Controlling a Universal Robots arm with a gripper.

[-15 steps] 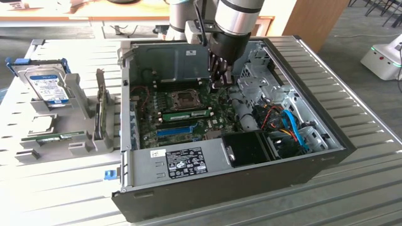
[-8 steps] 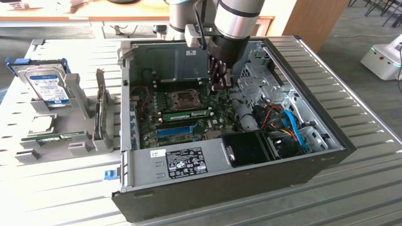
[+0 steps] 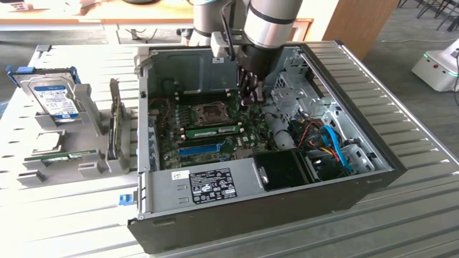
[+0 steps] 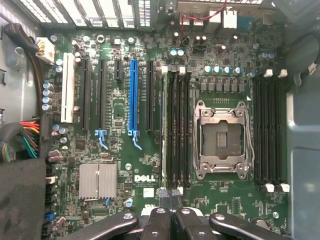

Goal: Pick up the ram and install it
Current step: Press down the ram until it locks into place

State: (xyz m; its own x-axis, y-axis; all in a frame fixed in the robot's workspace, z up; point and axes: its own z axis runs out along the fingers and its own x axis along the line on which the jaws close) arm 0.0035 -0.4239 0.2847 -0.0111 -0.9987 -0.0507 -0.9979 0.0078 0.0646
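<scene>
The ram stick (image 3: pixel 215 130) stands on edge in a slot on the board inside the open computer case (image 3: pixel 287 215). It sits between the processor socket (image 3: pixel 213 113) and the blue slot (image 3: pixel 199 149). From the wrist it reads as a thin line (image 4: pixel 164 130) along the first of the black slots (image 4: pixel 177 125).

The end effector (image 3: pixel 250 97) hangs inside the case, fingers shut together with nothing between them. In the wrist view its tip is near one end of that bank of slots. Whether it touches the stick I cannot tell.

Judging by this, the work in hand is seating the stick, with the closed fingers serving as a blunt pusher.

- **Centring:** the top edge is very narrow. The tip should sit squarely over it, not half on the empty neighbouring slot.
- **Direction:** the push should go straight down into the board. Any sideways lean would tilt the stick in its slot or let the fingers skid off towards the socket (which looks open and is the worst place to land).
- **Evenness:** pressure near one end alone is likely to leave the other end riding high.
- **Latches:** the pale latches at the slot ends are the sign to watch, though here they are too small to read.

A second green stick (image 3: pixel 63 157) lies on a grey stand (image 3: pixel 90 167) on the table (image 3: pixel 401 226), well apart from the case on the exterior view's left.
</scene>
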